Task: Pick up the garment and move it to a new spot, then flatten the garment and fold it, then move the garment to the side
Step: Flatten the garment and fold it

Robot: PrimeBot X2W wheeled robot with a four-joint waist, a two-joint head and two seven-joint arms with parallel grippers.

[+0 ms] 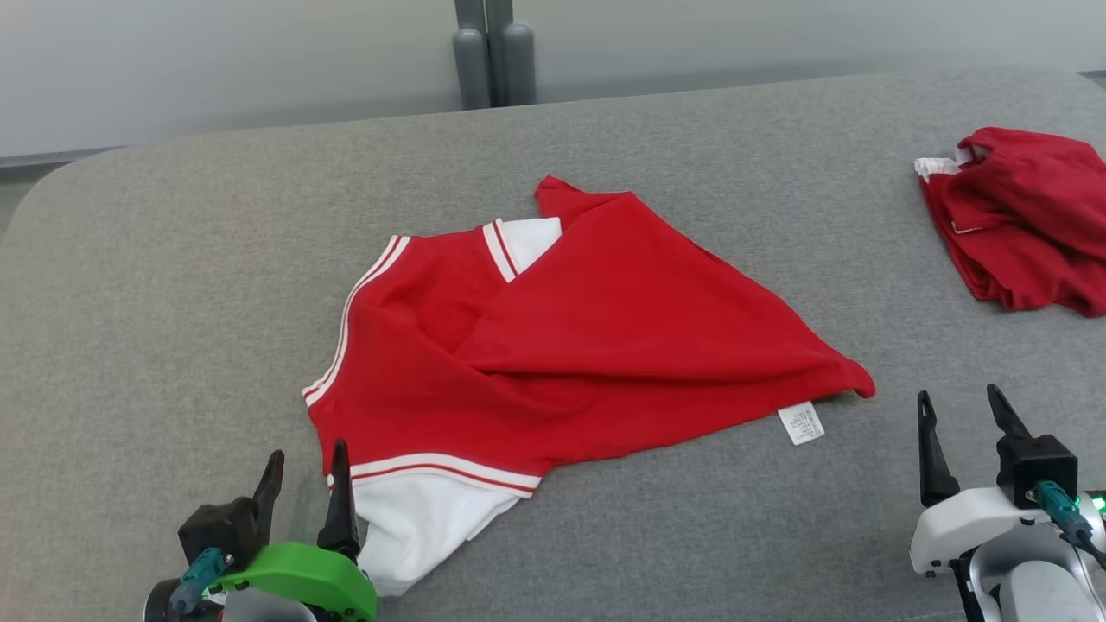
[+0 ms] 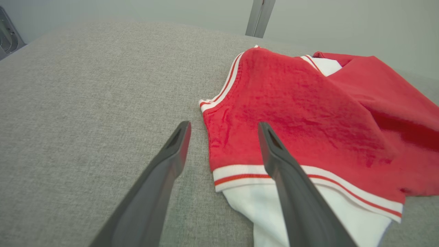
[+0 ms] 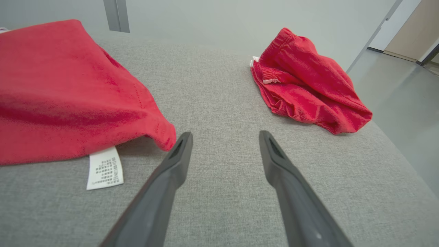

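Lying rumpled and half folded mid-tabletop [image 1: 173, 259] in the head view, the red-and-white garment [image 1: 587, 345] has its white hem by the left pincer [image 1: 304, 475], which is spread wide and empty. The right pincer [image 1: 963, 419], likewise wide and empty, sits just beside the garment's pointed corner. In the left wrist view, one finger overlaps the striped hem, possibly touching it. In the right wrist view, that corner and the care label [image 3: 104, 168] lie left of the fingers, with a second red garment [image 3: 305, 82] well apart.

Matt red knit garment [image 1: 605, 337] on rough grey woven tabletop [image 1: 173, 302]
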